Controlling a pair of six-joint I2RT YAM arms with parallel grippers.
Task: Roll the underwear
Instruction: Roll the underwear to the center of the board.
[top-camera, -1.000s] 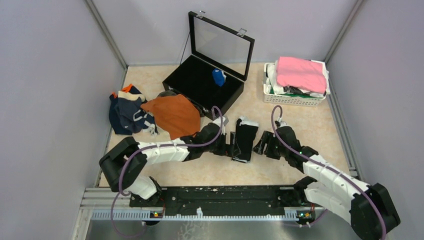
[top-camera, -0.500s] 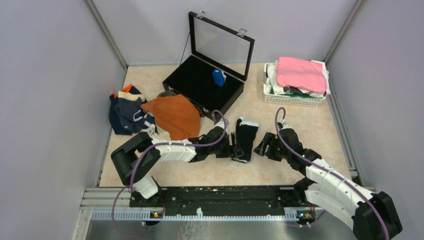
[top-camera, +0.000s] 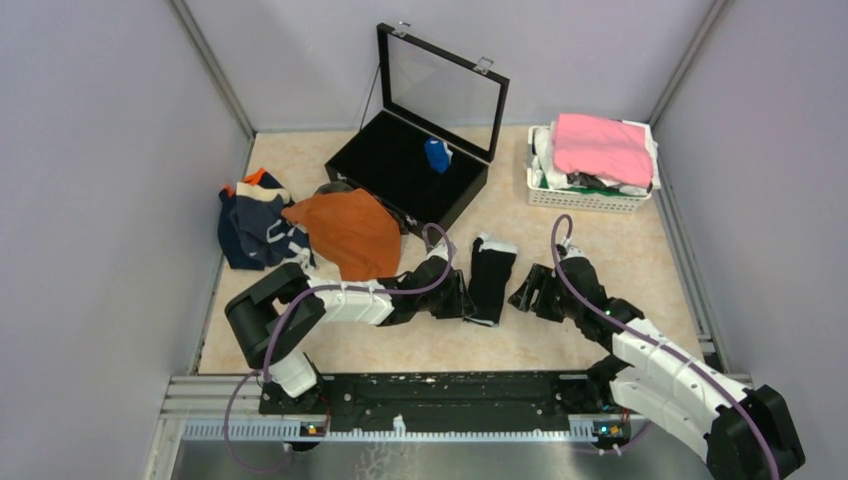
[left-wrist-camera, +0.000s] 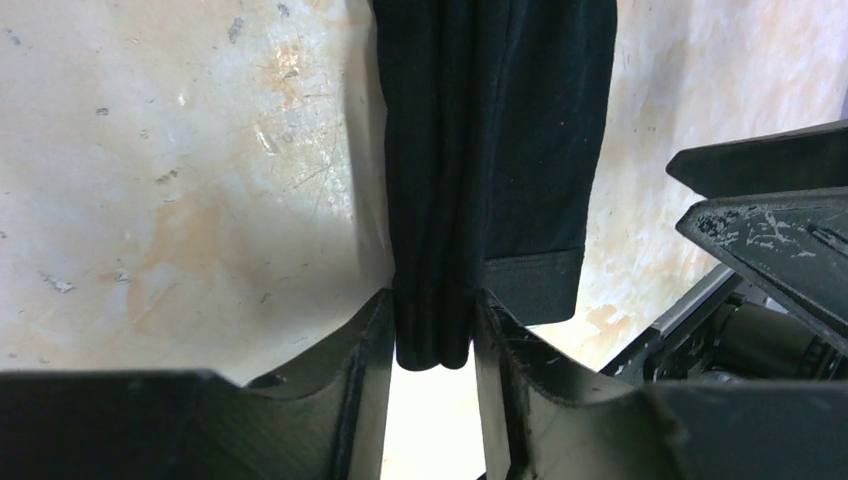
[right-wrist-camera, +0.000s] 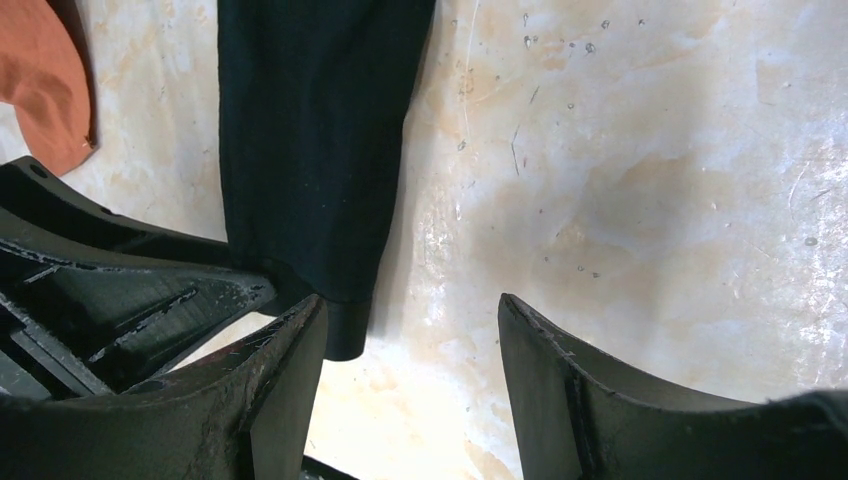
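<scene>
A black underwear (top-camera: 492, 275) with a white waistband lies folded into a long strip on the table's middle. My left gripper (top-camera: 466, 298) comes in from the left at its near end. In the left wrist view the left gripper (left-wrist-camera: 432, 302) is closing on the bunched near-left edge of the black underwear (left-wrist-camera: 500, 150), both fingers pressing the fold. My right gripper (top-camera: 527, 290) stands open just right of the strip. In the right wrist view the right gripper (right-wrist-camera: 410, 312) has only bare table between its fingers, the black underwear's (right-wrist-camera: 310, 150) hem beside its left finger.
A rust-orange underwear (top-camera: 348, 232) and a navy pile (top-camera: 255, 225) lie at the left. An open black box (top-camera: 390, 185) at the back holds a blue underwear roll (top-camera: 437, 154). A white basket (top-camera: 590, 197) with a pink cloth (top-camera: 603, 146) stands at the back right.
The left gripper has come down onto the strip's near-left edge and is closing from wide open onto the fabric. The right gripper has edged slightly and stayed open.
</scene>
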